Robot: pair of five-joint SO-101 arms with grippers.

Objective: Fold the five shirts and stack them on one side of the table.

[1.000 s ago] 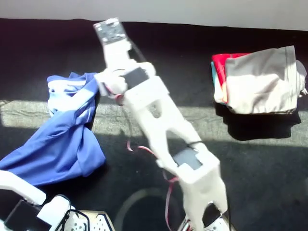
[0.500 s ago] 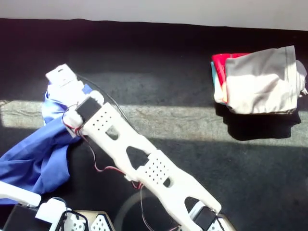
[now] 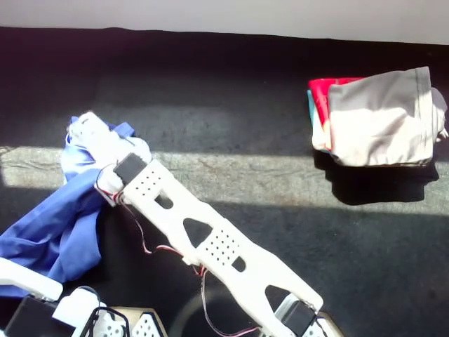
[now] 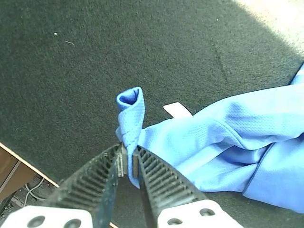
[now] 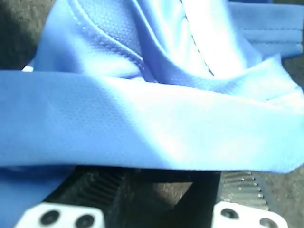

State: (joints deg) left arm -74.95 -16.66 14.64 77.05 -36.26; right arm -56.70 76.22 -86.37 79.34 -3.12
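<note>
A crumpled blue shirt [image 3: 66, 217] lies at the table's left side. My left gripper [image 4: 128, 159] is shut on a rolled corner of the blue shirt [image 4: 130, 111], lifted just above the dark table; the left arm [image 3: 28, 282] shows at the bottom left. The right arm [image 3: 203, 242] stretches diagonally from the bottom right. Its gripper [image 3: 90, 131] sits on the shirt's far end, near the white-trimmed part. In the right wrist view the right gripper [image 5: 161, 180] is open, its toothed fingers [image 5: 97, 187] wide apart, with a band of blue shirt [image 5: 142, 123] lying across just beyond them.
A stack of folded shirts [image 3: 379, 119], beige on top of red and teal, rests at the far right. The dark table cloth [image 3: 245, 105] spreads between the stack and the blue shirt. The table's wooden edge [image 4: 12, 164] lies close to the left gripper.
The right arm swung from the table's back middle leftward and down onto the blue shirt. The shirt has been drawn left and bunched narrower.
</note>
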